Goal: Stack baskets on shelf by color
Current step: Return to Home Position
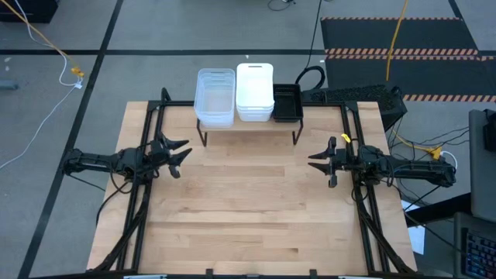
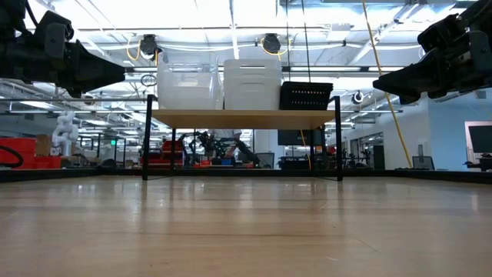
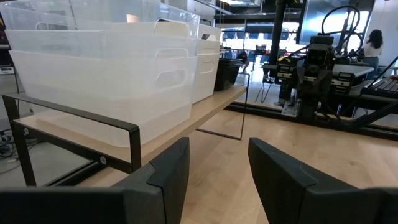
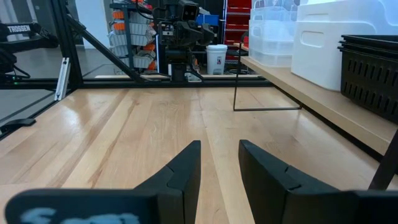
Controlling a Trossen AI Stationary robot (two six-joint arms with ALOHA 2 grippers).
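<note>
Wooden bench (image 1: pixel 248 225) under left claw (image 1: pixel 184 151) and right claw (image 1: pixel 314 164). Beyond and between them, shelf (image 2: pixel 242 118) bearing three stacks: clear baskets (image 1: pixel 215 97) toward left claw, white baskets (image 1: pixel 254 91) midway, black baskets (image 1: pixel 287 102) toward right claw. Both claws spread, empty, raised.

Overhead camera looks straight down on the whole table (image 1: pixel 248 225), with the shelf (image 1: pixel 267 125) at its 12 o'clock edge. A low camera sits at tabletop height near 6 o'clock, facing level toward 12. The left gripper (image 3: pixel 217 149) carries a wrist camera aimed from 9 o'clock toward 2, close beside the shelf. The right gripper (image 4: pixel 219 146) has one aimed from 3 toward 10. All four views share the shelf.
</note>
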